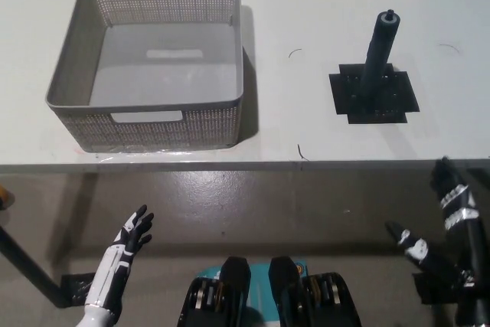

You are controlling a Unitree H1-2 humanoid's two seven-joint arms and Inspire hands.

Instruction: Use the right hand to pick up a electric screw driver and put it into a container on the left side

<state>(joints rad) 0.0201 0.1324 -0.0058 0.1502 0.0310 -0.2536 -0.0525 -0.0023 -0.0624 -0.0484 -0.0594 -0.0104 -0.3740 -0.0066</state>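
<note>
A dark electric screwdriver (379,50) stands upright on a black square mat (374,95) at the right of the white table (306,5). A grey perforated basket (92,59) sits at the table's left, with nothing inside. My black right hand (452,193) hangs below the table's front edge at the far right, fingers spread, holding nothing, well short of the screwdriver. My white left hand (130,237) rests low at the lower left, fingers apart, below the basket.
The table's front edge (245,165) runs across the middle of the view, with grey floor below it. Bare tabletop lies between the basket and the mat. A dark rod (27,269) crosses the floor at the far left.
</note>
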